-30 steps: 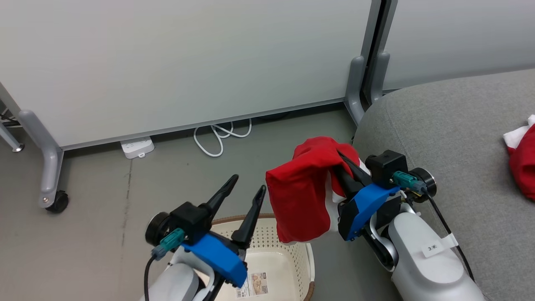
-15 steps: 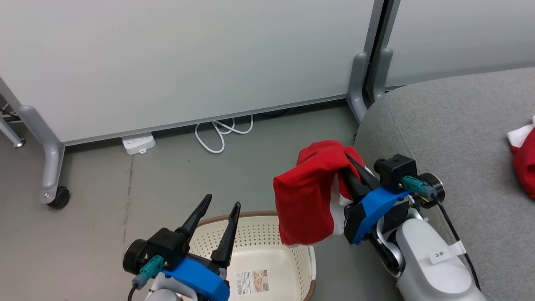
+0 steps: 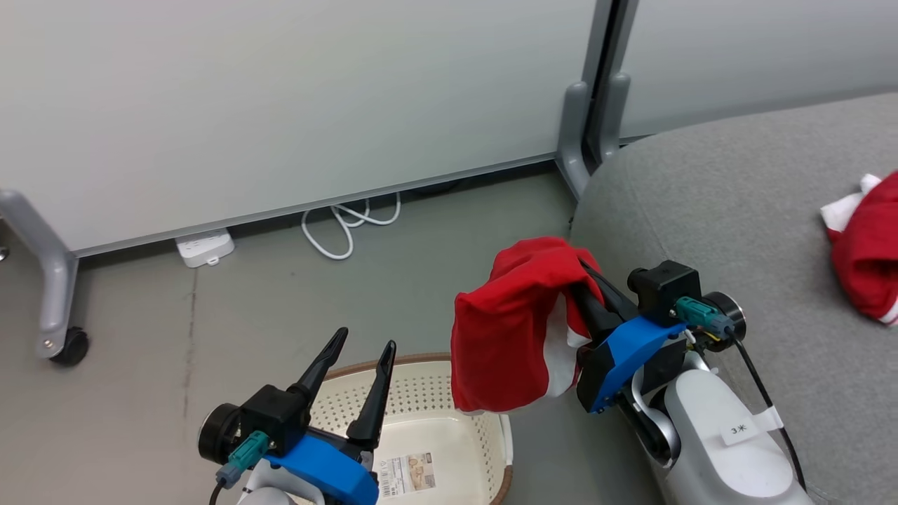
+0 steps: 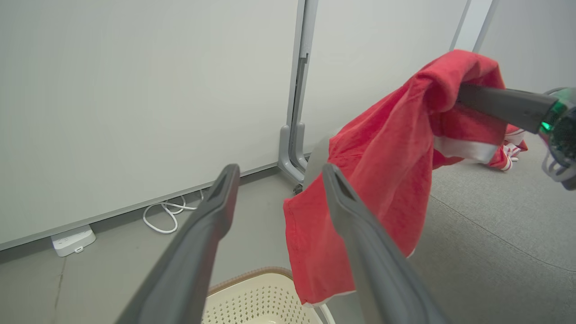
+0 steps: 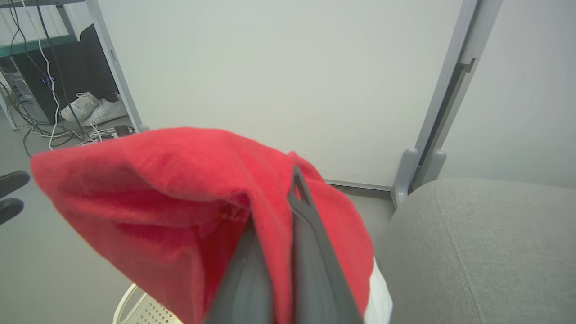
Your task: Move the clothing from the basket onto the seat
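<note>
A red garment (image 3: 501, 337) hangs near the seat (image 3: 736, 210)
The right tool (image 3: 574, 272) pinches it above the basket (image 3: 428, 393); the left tool (image 3: 367, 338) is spread.

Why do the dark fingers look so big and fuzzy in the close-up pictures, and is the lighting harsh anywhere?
Left wrist view: the left gripper sits near the lens, so its fingers loom large and soft-edged. Right wrist view: the red garment is close and slightly soft, and the wide lens tilts the partition post. Head view: sharp, evenly lit, no glare on the floor.
</note>
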